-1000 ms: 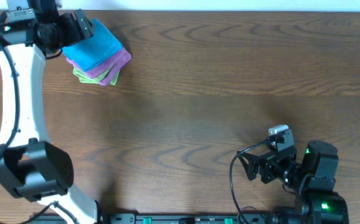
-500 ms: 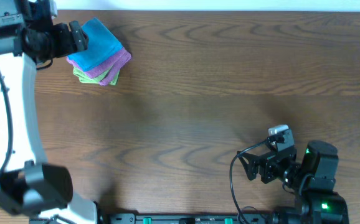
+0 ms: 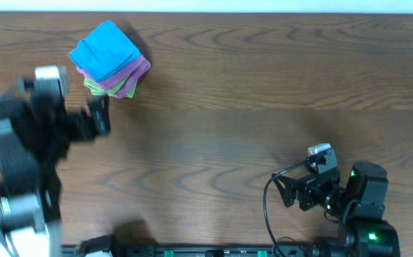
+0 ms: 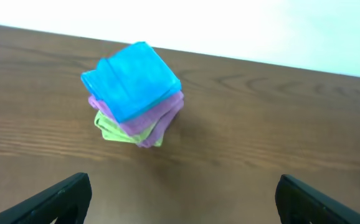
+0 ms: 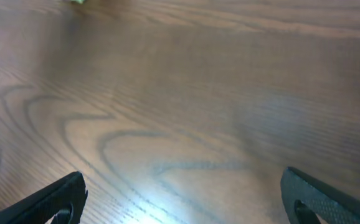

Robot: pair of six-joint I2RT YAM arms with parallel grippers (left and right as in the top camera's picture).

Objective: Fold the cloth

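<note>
A: What was shown from overhead?
B: The bright sky-blue terry cloth (image 3: pixel 105 51) was seen as a compact folded square. It was laid on top of a purple folded cloth (image 3: pixel 136 69) and a green folded cloth (image 3: pixel 121 88). The left pincer (image 3: pixel 103 116) was blurred, so its state could not be told there. The stack was placed just beyond its tips, apart from them. The right pincer (image 3: pixel 284 191) was held low over the brown wooden table (image 3: pixel 264 107), with the stack well away from its tips.

A: And from the left wrist?
B: The left pincer was found released, its fingers (image 4: pixel 61 196) spread wide with nothing held. The blue cloth was seen ahead of the fingertips, between their lines, untouched.

A: From the right wrist?
B: That pincer was likewise found released, with only bare wood framed between its fingers (image 5: pixel 55 202).

A: How far along was the task judged to be?
B: The folding was judged complete and the cloth stacked. No further fold appeared to be needed.
</note>
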